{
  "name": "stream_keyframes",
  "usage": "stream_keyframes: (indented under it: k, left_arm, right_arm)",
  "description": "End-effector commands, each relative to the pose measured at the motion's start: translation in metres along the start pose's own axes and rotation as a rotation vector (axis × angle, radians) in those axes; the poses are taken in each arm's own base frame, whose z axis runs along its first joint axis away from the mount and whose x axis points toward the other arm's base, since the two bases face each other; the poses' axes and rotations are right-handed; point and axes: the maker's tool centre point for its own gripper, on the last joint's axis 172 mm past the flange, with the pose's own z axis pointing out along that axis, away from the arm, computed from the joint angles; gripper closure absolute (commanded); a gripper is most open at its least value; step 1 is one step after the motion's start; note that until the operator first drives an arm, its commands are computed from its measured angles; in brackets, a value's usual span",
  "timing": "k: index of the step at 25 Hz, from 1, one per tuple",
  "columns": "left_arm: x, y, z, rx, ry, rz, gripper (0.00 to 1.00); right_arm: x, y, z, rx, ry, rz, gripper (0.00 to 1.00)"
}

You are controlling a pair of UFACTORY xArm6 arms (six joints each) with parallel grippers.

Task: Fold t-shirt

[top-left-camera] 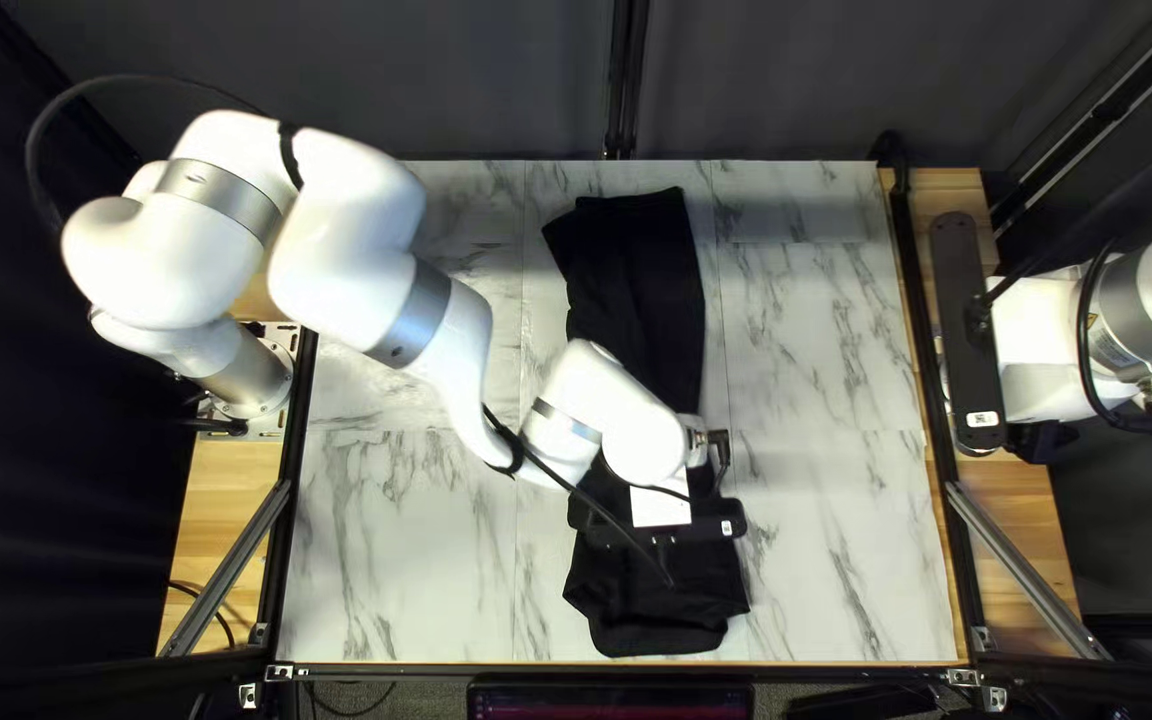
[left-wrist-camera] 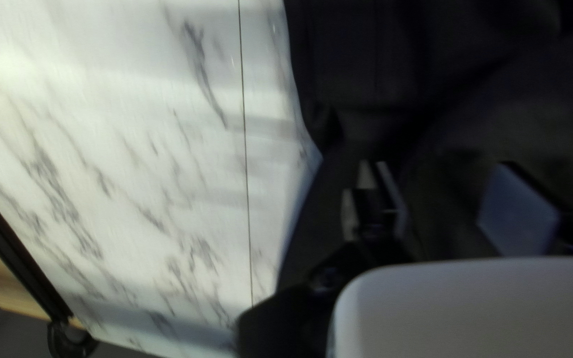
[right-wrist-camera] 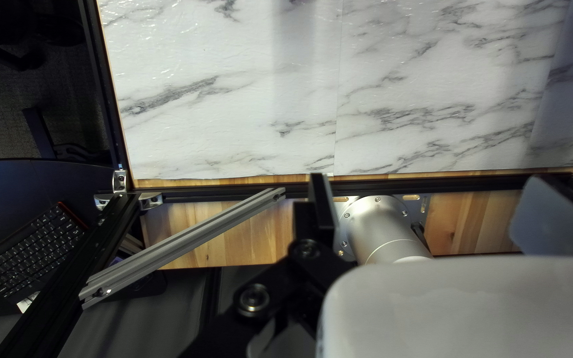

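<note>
Black cloth t-shirt (top-left-camera: 640, 300), folded into strip on rectangular white marbled table (top-left-camera: 823, 347); likely light, limp: pinch all layers at near end; black left gripper (left-wrist-camera: 440, 182) wide over it, black right gripper (right-wrist-camera: 430, 182) wide

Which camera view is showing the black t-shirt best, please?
The top left view: there both ends of the black t-shirt are visible, though my left arm hides some of its middle. The left wrist view shows only part of it, from close; the right wrist view shows none of it.
</note>
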Motion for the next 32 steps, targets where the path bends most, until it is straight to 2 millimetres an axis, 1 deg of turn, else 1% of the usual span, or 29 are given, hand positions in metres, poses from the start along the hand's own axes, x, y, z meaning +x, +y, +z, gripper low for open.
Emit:
stream_keyframes:
  k: [1,2,4,6,7,11,12,13,16,17,18,23,24,25,28,30,31,32]
  left_arm:
    - [-0.066,0.001,-0.003,-0.003,-0.048,-0.047,0.0]
    - [-0.075,0.001,-0.003,-0.003,-0.053,-0.053,0.0]
    - [-0.11,0.0,0.001,-0.001,-0.064,-0.07,0.0]
    - [-0.135,0.001,0.007,0.001,-0.068,-0.081,0.0]
    - [-0.143,0.001,0.01,0.002,-0.068,-0.085,0.0]
    - [-0.191,-0.002,0.027,0.009,-0.064,-0.106,0.0]
    - [-0.199,-0.004,0.03,0.009,-0.063,-0.109,0.0]
    - [-0.214,-0.007,0.036,0.009,-0.061,-0.114,0.0]
    - [-0.239,-0.012,0.052,0.003,-0.053,-0.121,0.0]
    - [-0.245,-0.012,0.057,0.0,-0.049,-0.122,0.0]
    - [-0.253,-0.012,0.068,-0.009,-0.041,-0.12,0.0]
    - [-0.273,-0.009,0.097,-0.049,-0.013,-0.121,0.0]
    - [-0.274,-0.008,0.099,-0.051,-0.01,-0.124,0.0]
    - [-0.279,-0.005,0.106,-0.056,-0.004,-0.137,0.0]
    - [-0.288,0.004,0.119,-0.063,0.005,-0.168,0.0]
    - [-0.291,0.009,0.123,-0.067,0.009,-0.185,0.0]
    - [-0.292,0.012,0.126,-0.071,0.012,-0.196,0.07]
    - [-0.293,0.013,0.128,-0.073,0.013,-0.201,0.08]
  right_arm:
    - [0.0,0.0,0.0,0.0,0.0,0.0,0.0]
    - [0.0,0.0,0.0,0.0,0.0,0.0,0.0]
    - [0.0,0.0,0.0,0.0,0.0,0.0,0.0]
    - [0.0,0.0,0.0,0.0,0.0,0.0,0.0]
    - [0.0,0.0,0.0,0.0,0.0,0.0,0.0]
    - [0.0,0.0,0.0,0.0,0.0,0.0,0.0]
    - [0.0,0.0,0.0,0.0,0.0,0.0,0.0]
    - [0.0,0.0,0.0,0.0,0.0,0.0,0.0]
    - [0.0,0.0,0.0,0.0,0.0,0.0,0.0]
    - [0.0,0.0,0.0,0.0,0.0,0.0,0.0]
    - [0.0,0.0,0.0,0.0,0.0,0.0,0.0]
    - [0.0,0.0,0.0,0.0,0.0,0.0,0.0]
    - [0.0,0.0,0.0,0.0,0.0,0.0,0.0]
    - [0.0,0.0,0.0,0.0,0.0,0.0,0.0]
    - [0.0,0.0,0.0,0.0,0.0,0.0,0.0]
    - [0.0,0.0,0.0,0.0,0.0,0.0,0.0]
    - [0.0,0.0,0.0,0.0,0.0,0.0,0.0]
    - [0.0,0.0,0.0,0.0,0.0,0.0,0.0]
